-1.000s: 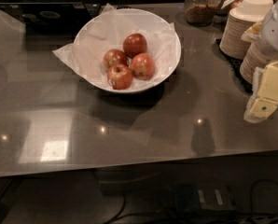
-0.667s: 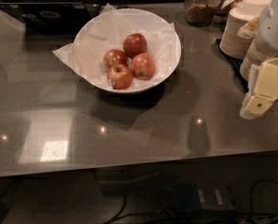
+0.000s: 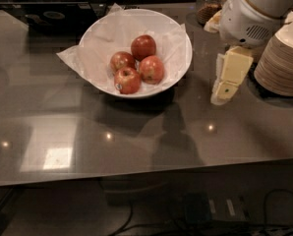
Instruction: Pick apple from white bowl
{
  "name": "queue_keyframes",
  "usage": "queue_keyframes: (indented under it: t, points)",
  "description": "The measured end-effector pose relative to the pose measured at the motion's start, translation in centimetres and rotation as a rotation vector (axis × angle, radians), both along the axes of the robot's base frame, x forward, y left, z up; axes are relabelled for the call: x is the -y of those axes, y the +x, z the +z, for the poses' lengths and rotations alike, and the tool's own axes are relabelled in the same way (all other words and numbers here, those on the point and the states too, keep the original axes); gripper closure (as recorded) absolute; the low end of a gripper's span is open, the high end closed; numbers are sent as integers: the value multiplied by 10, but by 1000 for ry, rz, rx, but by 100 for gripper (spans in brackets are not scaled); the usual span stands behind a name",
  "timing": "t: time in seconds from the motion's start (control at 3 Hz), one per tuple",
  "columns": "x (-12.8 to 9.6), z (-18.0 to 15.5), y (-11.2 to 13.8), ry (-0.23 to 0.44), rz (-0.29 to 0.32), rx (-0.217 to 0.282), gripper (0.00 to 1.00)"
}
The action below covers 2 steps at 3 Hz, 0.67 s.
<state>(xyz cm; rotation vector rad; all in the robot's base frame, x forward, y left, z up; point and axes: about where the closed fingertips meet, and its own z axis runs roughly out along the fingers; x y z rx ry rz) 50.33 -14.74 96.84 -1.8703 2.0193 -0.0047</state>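
Note:
The white bowl (image 3: pixel 95 38), wide and lined with crumpled white paper, sits at the back middle of the grey table (image 3: pixel 136 141). Several red apples (image 3: pixel 136 65) lie together in its middle. My gripper (image 3: pixel 221 96), cream-coloured below the white arm (image 3: pixel 254 14), hangs over the table just right of the bowl's rim, apart from it and holding nothing that I can see.
A stack of small beige paper bowls (image 3: pixel 284 63) stands at the right edge, close to the right of the gripper. A glass jar (image 3: pixel 210 1) is at the back right. A dark flat object (image 3: pixel 53 16) lies at the back left. The table's front edge (image 3: pixel 136 178) runs across.
The arm has moved left from the right edge toward the bowl, and more of it shows. The bowl and apples have not moved on the table.

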Motion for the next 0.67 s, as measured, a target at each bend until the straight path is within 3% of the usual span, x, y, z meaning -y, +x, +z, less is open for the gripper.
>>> queue_keyframes:
  t: [0.33,0.67]
  points:
    - [-42,-6,21,77,97,-12,0]
    - [-42,-6,21,77,98,-12,0]
